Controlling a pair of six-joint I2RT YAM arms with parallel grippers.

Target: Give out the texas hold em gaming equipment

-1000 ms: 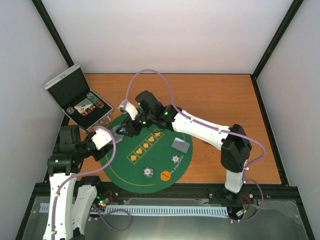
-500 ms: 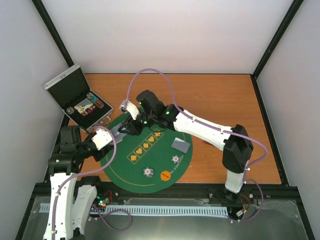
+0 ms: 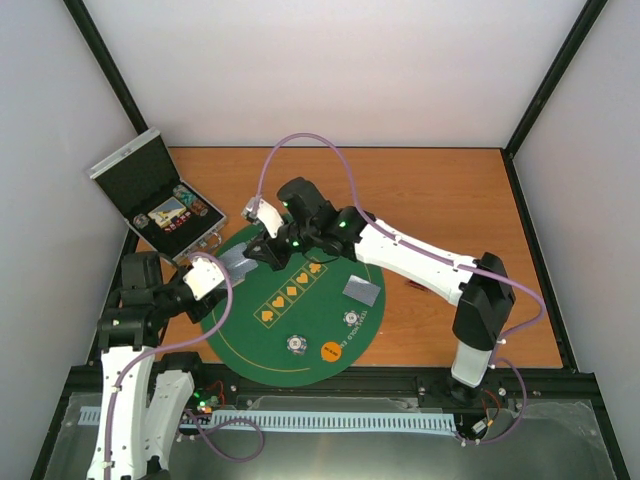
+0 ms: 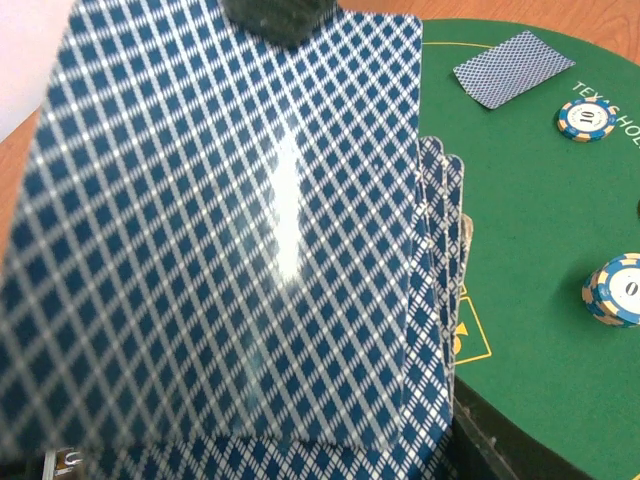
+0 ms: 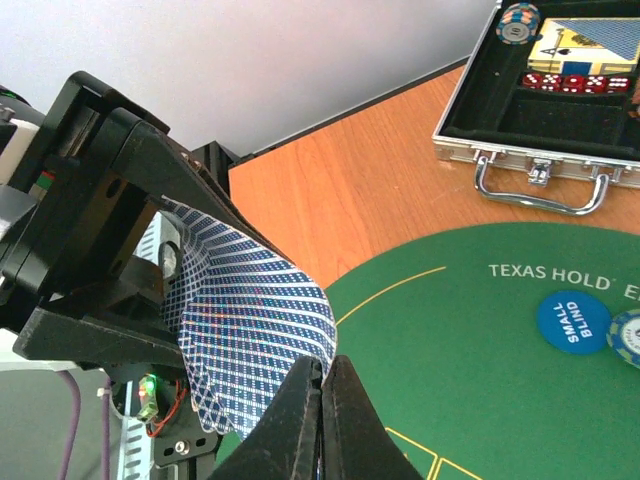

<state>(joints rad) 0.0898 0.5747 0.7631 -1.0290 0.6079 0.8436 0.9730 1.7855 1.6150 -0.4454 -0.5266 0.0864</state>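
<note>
My left gripper (image 3: 207,277) is at the mat's left edge, shut on a fanned stack of blue-backed playing cards (image 4: 435,300). The cards hide its fingers in the left wrist view. My right gripper (image 3: 262,252) is shut on the edge of the top card (image 5: 250,310), which bends between both grippers; the pinch shows in the right wrist view (image 5: 322,375). That card (image 4: 230,230) fills most of the left wrist view. One card (image 3: 361,291) lies face down on the green mat (image 3: 250,335). Two white-patterned chips (image 3: 351,318) (image 3: 296,344) and an orange disc (image 3: 332,351) lie near its front edge.
The open silver case (image 3: 165,200) stands at the back left, holding a chip (image 5: 518,22), cards (image 5: 580,45) and red dice (image 5: 575,82). A blue "small blind" disc (image 5: 573,322) lies on the mat near the case. Black frame posts and white walls surround the wooden table (image 3: 440,200).
My right gripper has shifted slightly up and right and shut on the top card. The right elbow has swung right. The left arm has stayed still.
</note>
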